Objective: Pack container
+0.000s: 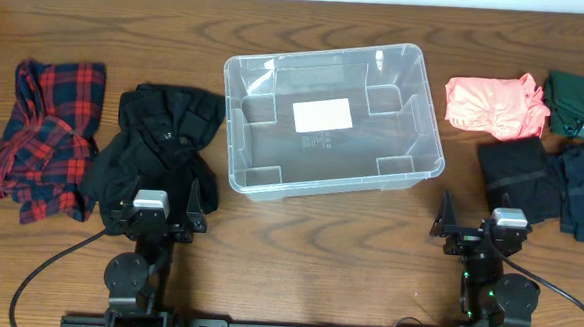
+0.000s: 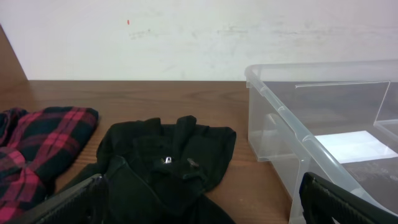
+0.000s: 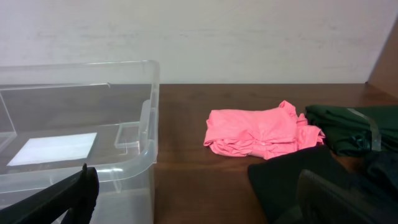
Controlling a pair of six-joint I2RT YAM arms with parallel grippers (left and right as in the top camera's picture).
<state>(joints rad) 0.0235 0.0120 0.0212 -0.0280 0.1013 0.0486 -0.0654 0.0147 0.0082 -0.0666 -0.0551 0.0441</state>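
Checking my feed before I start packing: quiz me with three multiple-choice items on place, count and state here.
1. Relative to the container, the pink garment lies: A) inside B) on its right C) on its left.
2. Garments left of the container: A) two B) four C) none.
3. The container is: A) lidded B) half full C) empty.

1 B, it lies beside the green garment.
2 A, just the plaid garment and a black garment.
3 C, only its white label shows inside.

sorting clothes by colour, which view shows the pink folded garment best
Right wrist view: the pink folded cloth garment lies close, folds visible. Overhead shows it whole but small, beside the clear plastic rectangular container. Left wrist view misses it.
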